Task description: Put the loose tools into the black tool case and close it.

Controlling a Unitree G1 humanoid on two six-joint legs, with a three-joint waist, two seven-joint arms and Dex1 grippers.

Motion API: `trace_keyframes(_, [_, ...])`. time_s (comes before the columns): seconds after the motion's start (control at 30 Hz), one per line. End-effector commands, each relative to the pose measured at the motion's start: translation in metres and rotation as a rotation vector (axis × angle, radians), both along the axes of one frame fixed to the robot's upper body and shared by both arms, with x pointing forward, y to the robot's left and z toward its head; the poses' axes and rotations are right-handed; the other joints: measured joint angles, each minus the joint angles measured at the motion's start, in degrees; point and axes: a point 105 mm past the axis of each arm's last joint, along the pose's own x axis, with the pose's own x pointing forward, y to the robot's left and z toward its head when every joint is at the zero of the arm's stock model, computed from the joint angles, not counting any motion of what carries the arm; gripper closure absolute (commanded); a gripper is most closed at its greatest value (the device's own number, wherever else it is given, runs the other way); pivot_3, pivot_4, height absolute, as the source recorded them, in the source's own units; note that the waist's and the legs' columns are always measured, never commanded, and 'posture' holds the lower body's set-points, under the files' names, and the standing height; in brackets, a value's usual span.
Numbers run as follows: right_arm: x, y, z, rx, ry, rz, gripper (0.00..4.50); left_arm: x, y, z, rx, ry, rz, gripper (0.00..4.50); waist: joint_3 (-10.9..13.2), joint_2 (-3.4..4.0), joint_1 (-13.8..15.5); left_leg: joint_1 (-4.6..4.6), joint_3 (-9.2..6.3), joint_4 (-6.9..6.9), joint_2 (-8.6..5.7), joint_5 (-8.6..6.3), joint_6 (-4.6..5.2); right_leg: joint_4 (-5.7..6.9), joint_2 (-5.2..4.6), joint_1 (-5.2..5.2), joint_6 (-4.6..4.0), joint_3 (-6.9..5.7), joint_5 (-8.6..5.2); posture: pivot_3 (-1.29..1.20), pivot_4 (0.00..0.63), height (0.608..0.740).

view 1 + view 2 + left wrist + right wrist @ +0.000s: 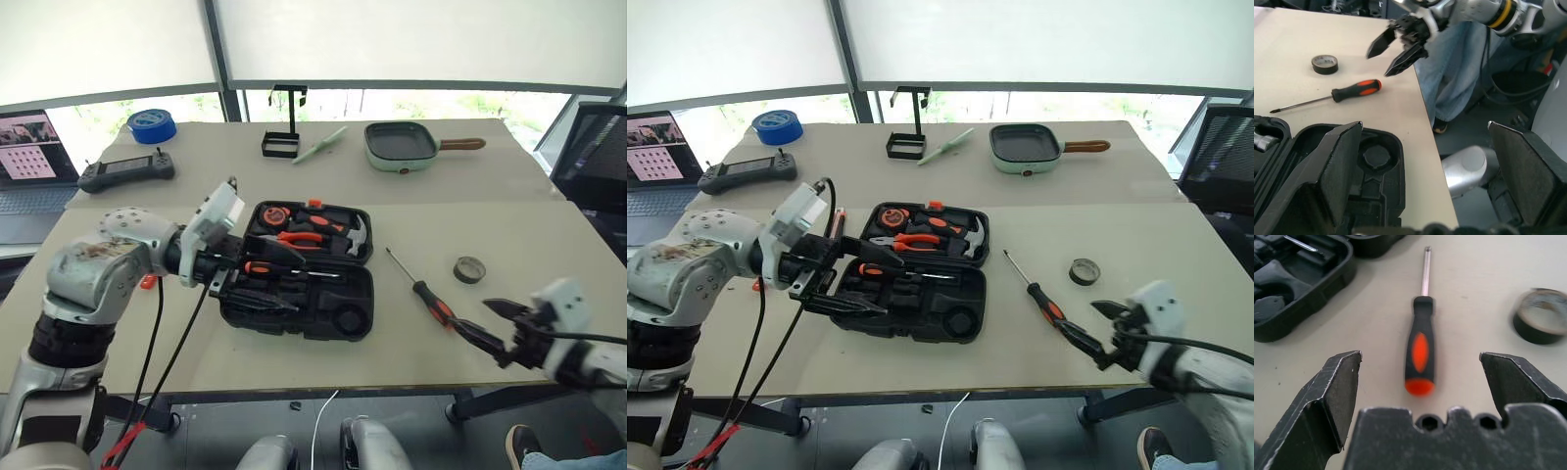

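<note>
Left eye view looks down on a beige table (294,367) where the black tool case (299,269) lies open, its two halves spread flat near the table's middle. The far half holds orange-handled pliers (304,237) and a steel-headed hammer (355,235) in their recesses; the near half holds a black-and-orange screwdriver (284,270) and has a round recess (1376,156) standing empty at its right end. The left gripper (233,272) hangs over the case's left end, pointing to the robot's right, with its two black fingers spread wide and nothing between them. To the right of the case, apart from it, a long-shafted black-and-orange screwdriver (1421,335) lies on the bare tabletop, tip toward the far side and handle toward the near edge. A small grey tape roll (469,269) sits flat just beyond it on the right. The right gripper (495,331) hovers near the table's front edge, just off the screwdriver's handle end; in the right wrist view its fingers (1327,396) stand wide apart on either side of the handle, touching nothing. Farther back on the table are a black handheld controller (127,171), a blue tape roll (152,125), a black wire stand (284,127) and a pale green square pan (402,145).
</note>
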Motion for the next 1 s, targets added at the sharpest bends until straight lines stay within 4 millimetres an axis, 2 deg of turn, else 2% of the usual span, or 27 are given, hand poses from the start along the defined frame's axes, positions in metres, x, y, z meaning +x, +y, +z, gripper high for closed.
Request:
trace_keyframes(0.03, [0.02, 0.002, -0.007, -0.047, -0.04, -0.032, 0.0, 0.004, -0.003, 0.008, -0.008, -0.076, 0.001, 0.07, 0.0, 0.0, 0.2, -0.05, -0.01, 0.02, 0.0, 0.0, 0.0, -0.01, -0.01, -0.03, 0.0, -0.03, 0.0, 0.0, 0.15, 0.74])
trace_keyframes(0.07, [0.025, 0.001, -0.012, -0.054, -0.038, -0.05, 0.0, 0.004, -0.003, 0.008, -0.008, -0.08, 0.001, 0.07, 0.0, 0.01, 0.3, -0.12, -0.01, 0.03, 0.0, 0.0, 0.01, -0.05, -0.03, -0.06, 0.0, -0.03, 0.0, 0.0, 0.15, 0.74])
trace_keyframes(0.17, [0.033, -0.003, -0.022, -0.068, -0.033, -0.087, 0.7, 0.004, -0.003, 0.009, -0.009, -0.093, 0.009, 0.0, 0.0, 0.01, 0.5, -0.22, -0.06, 0.07, -0.02, 0.0, 0.02, -0.14, -0.05, -0.09, 0.02, -0.09, 0.01, 0.0, 0.15, 0.74])
trace_keyframes(0.43, [0.03, -0.009, -0.033, -0.055, -0.029, -0.12, 3.44, 0.006, -0.003, 0.009, -0.02, -0.101, 0.036, 0.0, 0.0, 0.01, 0.5, -0.2, -0.1, 0.06, -0.02, 0.0, 0.02, -0.11, -0.04, -0.07, 0.02, -0.09, 0.01, 0.0, 0.15, 0.74])
trace_keyframes(0.53, [0.031, -0.013, -0.028, -0.009, -0.046, -0.174, 3.46, 0.006, -0.004, 0.008, -0.026, -0.099, 0.045, 0.0, 0.0, 0.01, 0.5, -0.19, -0.12, 0.06, -0.02, -0.01, 0.02, -0.1, -0.04, -0.06, 0.02, -0.09, 0.01, 0.0, 0.15, 0.74])
trace_keyframes(0.63, [0.03, -0.022, -0.004, 0.093, -0.109, -0.219, 3.46, 0.005, -0.003, 0.008, -0.025, -0.091, 0.05, 0.0, 0.0, 0.02, 0.5, -0.2, -0.12, 0.06, -0.02, -0.01, 0.02, -0.1, -0.04, -0.07, 0.02, -0.08, 0.01, 0.0, 0.15, 0.74])
trace_keyframes(0.67, [0.029, -0.021, 0.01, 0.113, -0.148, -0.187, 3.46, 0.004, -0.001, 0.007, -0.019, -0.089, 0.051, 0.0, 0.0, 0.02, 0.5, -0.21, -0.12, 0.06, -0.02, -0.01, 0.03, -0.1, -0.04, -0.08, 0.02, -0.08, 0.01, 0.0, 0.15, 0.74])
trace_keyframes(0.73, [0.021, -0.008, 0.037, 0.116, -0.214, -0.042, 3.46, 0.003, 0.004, 0.007, -0.002, -0.08, 0.054, 0.0, 0.0, 0.07, 0.5, -0.25, -0.11, 0.06, -0.02, -0.01, 0.03, -0.1, -0.04, -0.12, 0.02, -0.08, 0.01, 0.0, 0.15, 0.74])
trace_keyframes(0.8, [0.014, 0.009, 0.054, 0.074, -0.24, 0.126, 3.46, 0.003, 0.012, 0.007, 0.021, -0.066, 0.061, 0.0, 0.0, 0.08, 0.3, -0.38, -0.08, 0.06, -0.02, -0.01, 0.04, -0.07, -0.03, -0.27, 0.02, -0.05, 0.01, 0.0, 0.15, 0.74])
trace_keyframes(0.9, [0.009, 0.039, 0.064, -0.022, -0.245, 0.386, 3.46, 0.0, 0.026, 0.005, 0.067, -0.028, 0.065, 0.0, 0.0, 0.07, -0.7, -0.38, -0.09, 0.02, -0.01, -0.01, 0.04, -0.05, 0.04, -0.29, 0.02, -0.05, 0.01, 0.0, 0.15, 0.74])
trace_keyframes(1.0, [0.016, 0.067, 0.067, -0.13, -0.261, 0.589, 3.46, -0.001, 0.04, 0.001, 0.115, -0.027, 0.087, 0.0, 0.0, 0.06, -1.2, -0.3, -0.08, -0.03, 0.02, -0.01, 0.05, -0.06, 0.08, -0.25, 0.01, -0.04, 0.01, 0.0, 0.15, 0.74])
